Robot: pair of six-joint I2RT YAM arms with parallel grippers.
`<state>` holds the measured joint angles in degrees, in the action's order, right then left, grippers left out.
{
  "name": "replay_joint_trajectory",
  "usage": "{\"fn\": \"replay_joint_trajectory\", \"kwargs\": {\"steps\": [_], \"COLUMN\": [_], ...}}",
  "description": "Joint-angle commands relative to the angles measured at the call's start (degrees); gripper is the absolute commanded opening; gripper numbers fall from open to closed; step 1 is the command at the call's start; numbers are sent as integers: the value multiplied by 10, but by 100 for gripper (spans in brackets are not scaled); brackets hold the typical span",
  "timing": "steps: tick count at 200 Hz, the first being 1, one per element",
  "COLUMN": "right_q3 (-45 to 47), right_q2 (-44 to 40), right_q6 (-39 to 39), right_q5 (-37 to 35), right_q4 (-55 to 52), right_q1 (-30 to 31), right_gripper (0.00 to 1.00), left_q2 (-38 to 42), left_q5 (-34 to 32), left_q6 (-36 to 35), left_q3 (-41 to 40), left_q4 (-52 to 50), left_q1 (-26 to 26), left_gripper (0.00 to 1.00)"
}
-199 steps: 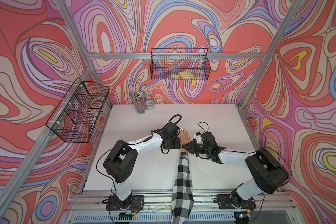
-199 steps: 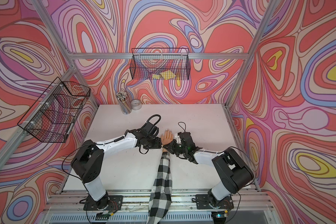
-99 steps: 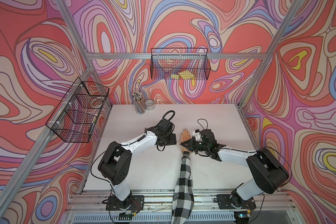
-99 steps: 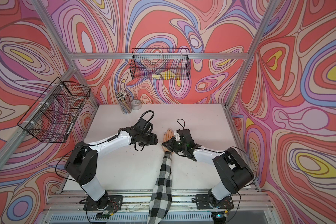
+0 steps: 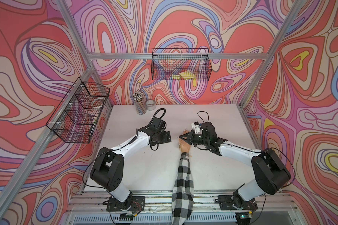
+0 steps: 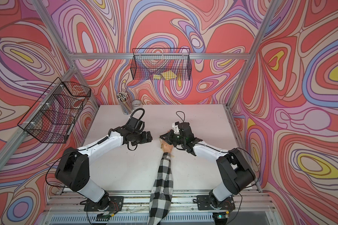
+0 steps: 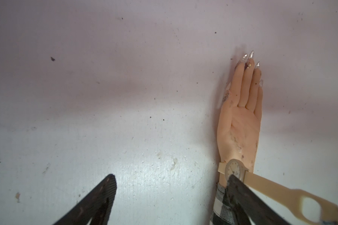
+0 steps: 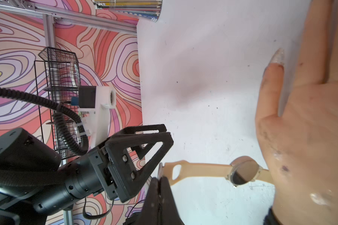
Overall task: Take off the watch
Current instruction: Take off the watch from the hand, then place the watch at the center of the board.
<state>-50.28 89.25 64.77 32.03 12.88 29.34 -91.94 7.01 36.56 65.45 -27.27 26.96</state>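
As left gripper (image 7: 170,182) opened, retreated from watch (image 7: 233,169)

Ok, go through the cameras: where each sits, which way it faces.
Both top views: overhead, facing down on the table; left arm and right arm show whole.
Left wrist: on the left arm, facing down at the mannequin hand; the open left gripper shows.
Right wrist: on the right arm, facing the watch; the right gripper, shut on its strap, shows.
Both wrist views share the watch.
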Motion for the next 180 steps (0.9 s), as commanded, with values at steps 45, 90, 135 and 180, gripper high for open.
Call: {"fn": "replay_joint_trajectory", "kwargs": {"steps": [45, 90, 135, 180], "right_q3": [-139, -263, -362, -325], "right_q2": [55, 164, 268, 270], "right_q6": [-33, -38, -9, 16], "right_q5": [7, 5, 9, 15], "right_q4": [-42, -44, 17, 90], "right_q1": [2, 1, -9, -48], "right_gripper": [0, 0, 0, 0], "left_q2": [38, 44, 45, 48], "left_q5": [-16, -14, -8, -11], "left_q6": [-13, -10, -4, -5], "left_q3": [-21, -30, -36, -38], "left_q4": [-28, -24, -22, -24], "left_q1": [-34, -39, -39, -39], "left_gripper": [99, 99, 99, 99]}}
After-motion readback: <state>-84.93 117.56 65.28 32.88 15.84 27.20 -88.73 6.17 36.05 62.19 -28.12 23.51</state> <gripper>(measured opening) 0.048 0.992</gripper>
